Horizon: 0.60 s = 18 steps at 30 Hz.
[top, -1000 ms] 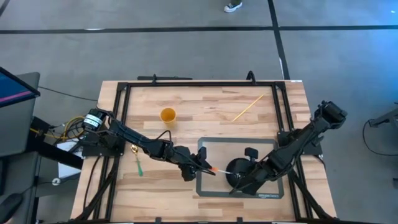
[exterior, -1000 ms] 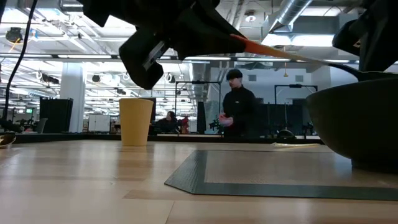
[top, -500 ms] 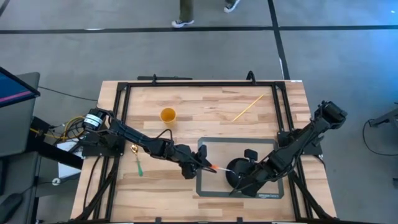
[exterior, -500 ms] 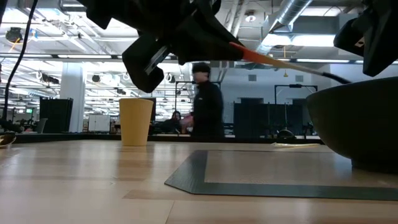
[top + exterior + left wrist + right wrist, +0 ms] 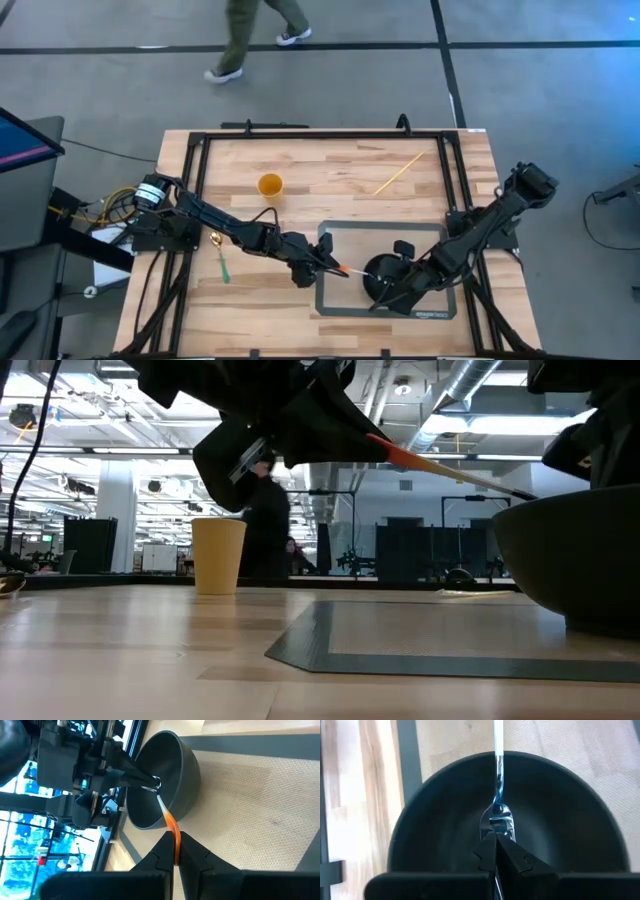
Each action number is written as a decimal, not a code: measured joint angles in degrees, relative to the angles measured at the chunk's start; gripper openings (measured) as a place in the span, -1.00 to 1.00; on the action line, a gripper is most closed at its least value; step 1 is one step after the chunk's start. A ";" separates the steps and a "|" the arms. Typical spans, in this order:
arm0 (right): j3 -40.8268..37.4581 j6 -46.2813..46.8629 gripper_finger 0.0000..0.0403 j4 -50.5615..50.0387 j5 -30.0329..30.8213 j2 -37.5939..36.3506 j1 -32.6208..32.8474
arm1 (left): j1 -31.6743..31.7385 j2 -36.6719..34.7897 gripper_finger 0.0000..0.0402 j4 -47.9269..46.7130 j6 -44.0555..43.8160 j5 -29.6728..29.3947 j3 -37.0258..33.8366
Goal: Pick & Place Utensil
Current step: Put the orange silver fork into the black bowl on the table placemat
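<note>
Handover stage, utensil airborne over the bowl. L gripper fingers clamped on the orange handle end of the utensil, prob. a fork or spoon, can't tell which; the shaft runs out ahead of those fingers, metal head over the dark bowl. R gripper fingers pressed together on the metal head, just ahead of its tips, inside the bowl's rim. High view: both arms meet at the bowl on the grey mat. Judged: pick done, utensil carried to the bowl, both grippers on it at once. Left: one gripper lets go, then utensil set down at its target, unclear if bowl or yellow cup. Not placed yet.
</note>
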 joint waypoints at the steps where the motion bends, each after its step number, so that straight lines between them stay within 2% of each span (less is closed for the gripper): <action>1: -0.37 -0.02 -1.00 0.82 0.02 0.00 -0.02 | 0.02 0.00 -0.95 -0.06 -0.59 0.08 0.00; 18: -6.69 -0.46 -1.00 10.72 -1.62 0.00 -0.92 | 0.31 0.00 -0.82 -0.84 -1.86 2.62 0.00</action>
